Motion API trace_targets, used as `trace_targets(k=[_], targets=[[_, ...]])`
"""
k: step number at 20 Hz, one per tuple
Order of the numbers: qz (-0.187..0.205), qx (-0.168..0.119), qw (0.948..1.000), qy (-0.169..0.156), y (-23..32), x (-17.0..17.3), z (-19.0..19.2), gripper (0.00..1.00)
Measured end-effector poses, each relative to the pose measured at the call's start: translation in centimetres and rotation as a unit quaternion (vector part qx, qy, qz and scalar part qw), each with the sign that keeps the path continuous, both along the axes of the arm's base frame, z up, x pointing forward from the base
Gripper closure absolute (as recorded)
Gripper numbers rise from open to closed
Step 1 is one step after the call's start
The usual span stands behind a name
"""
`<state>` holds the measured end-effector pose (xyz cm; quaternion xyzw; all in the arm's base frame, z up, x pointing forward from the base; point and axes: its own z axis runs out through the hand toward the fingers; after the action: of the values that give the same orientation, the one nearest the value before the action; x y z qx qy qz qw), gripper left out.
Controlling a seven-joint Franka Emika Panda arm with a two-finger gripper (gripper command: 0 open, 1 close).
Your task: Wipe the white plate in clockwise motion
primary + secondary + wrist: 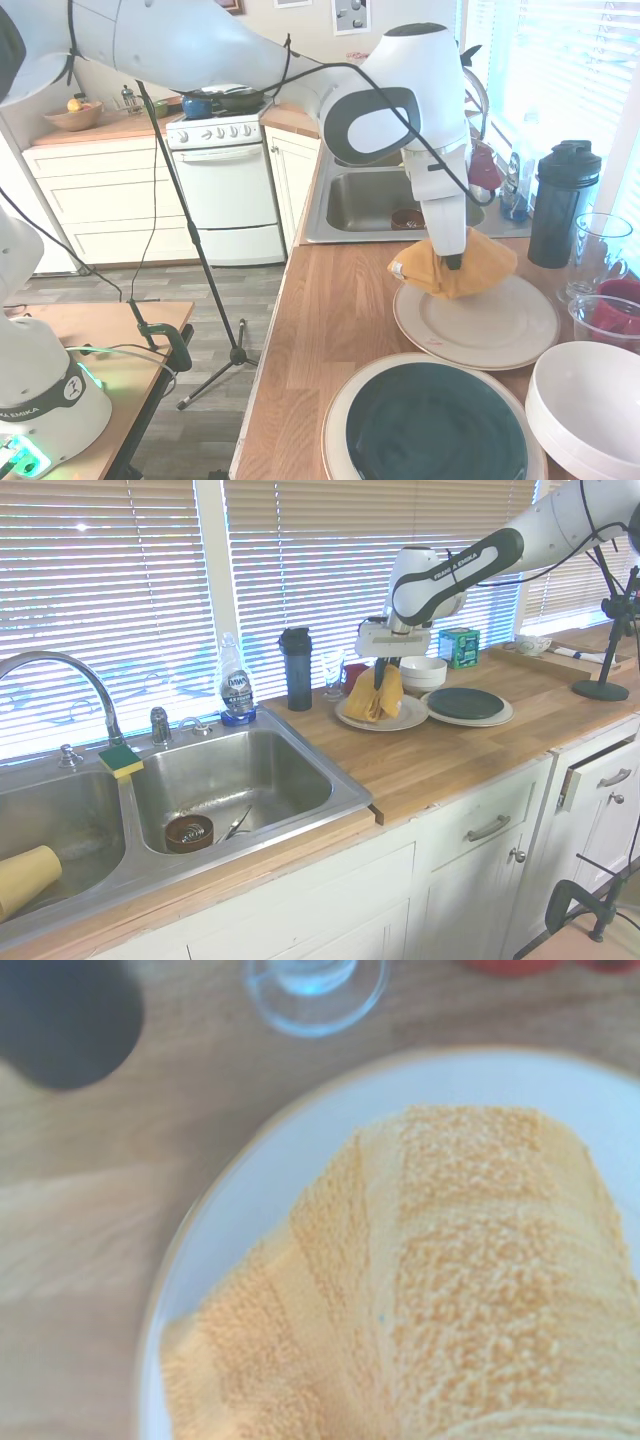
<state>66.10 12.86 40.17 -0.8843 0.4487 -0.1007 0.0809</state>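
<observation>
Orange terry cloth is pinched tight in the gripper, jaws clamped on it, and its lower folds drape onto the sink-side rim of the white plate. That plate sits on the wooden counter between the sink and the teal-centred plate.

"Dawn" on dish soap bottle label; "FRANKA EMIKA" on arm link

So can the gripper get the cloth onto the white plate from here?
Probably yes. The gripper holds the orange cloth right over the white plate, nothing between them. The teal plate and bowl sit off to the side.
</observation>
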Motion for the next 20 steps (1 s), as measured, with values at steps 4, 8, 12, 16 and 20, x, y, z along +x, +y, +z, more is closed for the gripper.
trace_targets(k=[4,8,12,16,20], targets=[[-0.003,-0.006,1.0000,0.001,-0.1,1.5,-1.5,1.00],[-0.012,-0.009,0.9999,-0.002,-0.6,3.2,-2.5,1.00],[-0.023,-0.013,0.9996,-0.010,-1.6,4.8,-2.8,1.00],[-0.029,-0.018,0.9993,-0.018,-2.4,5.7,-2.7,1.00],[-0.035,-0.029,0.9988,-0.021,-3.6,6.3,-2.9,1.00]])
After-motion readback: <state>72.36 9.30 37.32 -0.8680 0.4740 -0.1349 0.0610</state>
